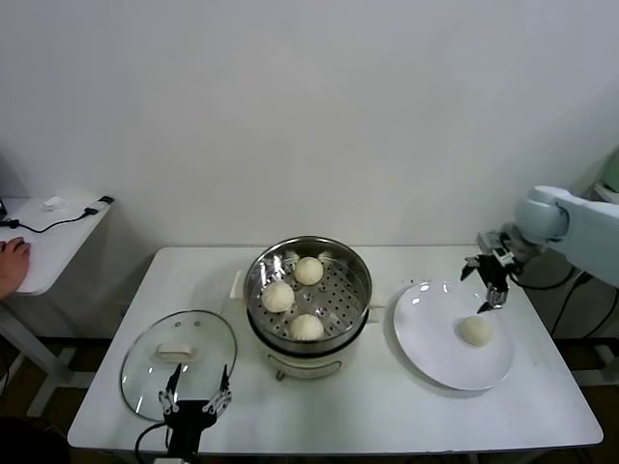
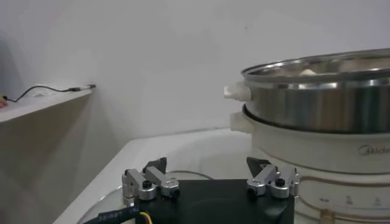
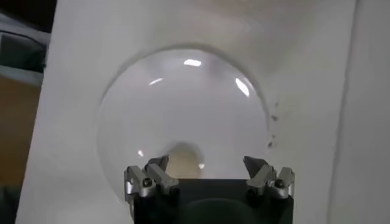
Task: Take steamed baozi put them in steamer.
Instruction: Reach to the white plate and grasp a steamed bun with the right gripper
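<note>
The shiny steamer (image 1: 362, 290) stands mid-table with three cream-white baozi on its perforated tray, one of them at the far side (image 1: 309, 271). A single baozi (image 1: 475, 330) lies on the white plate (image 1: 426, 333) to the right. My right gripper (image 1: 491, 282) hangs open just above and behind that bun, nothing between its fingers. In the right wrist view the bun (image 3: 181, 163) shows low between the open fingers of the right gripper (image 3: 207, 165), over the plate (image 3: 183, 103). My left gripper (image 1: 197, 398) hovers open at the table's front, empty. The left wrist view has the left gripper (image 2: 207, 167) beside the steamer (image 2: 323, 109).
A round glass lid (image 1: 179, 360) lies flat at the table's front left, under my left gripper. A small side table (image 1: 53, 242) with a cable stands at far left, with a person's hand (image 1: 12, 259) on its edge. The wall runs close behind the table.
</note>
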Available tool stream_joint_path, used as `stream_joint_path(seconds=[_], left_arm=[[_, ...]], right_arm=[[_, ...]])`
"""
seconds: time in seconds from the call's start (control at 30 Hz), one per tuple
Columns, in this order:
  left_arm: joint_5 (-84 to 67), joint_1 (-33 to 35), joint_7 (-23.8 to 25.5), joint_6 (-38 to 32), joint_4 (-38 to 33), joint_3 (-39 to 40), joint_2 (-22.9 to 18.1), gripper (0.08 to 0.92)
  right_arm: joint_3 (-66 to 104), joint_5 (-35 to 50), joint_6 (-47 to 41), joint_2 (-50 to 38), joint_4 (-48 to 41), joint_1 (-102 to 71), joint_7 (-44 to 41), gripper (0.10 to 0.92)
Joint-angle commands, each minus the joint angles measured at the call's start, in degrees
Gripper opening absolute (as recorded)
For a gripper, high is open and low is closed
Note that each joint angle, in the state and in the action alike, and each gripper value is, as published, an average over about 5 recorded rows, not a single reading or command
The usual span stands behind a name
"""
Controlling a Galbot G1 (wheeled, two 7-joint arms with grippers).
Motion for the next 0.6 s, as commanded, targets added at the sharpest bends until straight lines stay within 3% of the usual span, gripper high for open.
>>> stream_joint_path(seconds=[0.03,0.6], left_arm=[[0.2,0.3,0.0,0.0,0.3,0.1,-0.2,0.823],[0.5,0.7,-0.2,-0.1,0.8,0.3,0.0,0.823]], right_arm=[[13.8,-3.9,-5.4,-3.2,-6.1,-18.9,1.7,0.823],[20.8,-7.3,-6.8,2.0,-11.1,-24.5,5.3,0.821]])
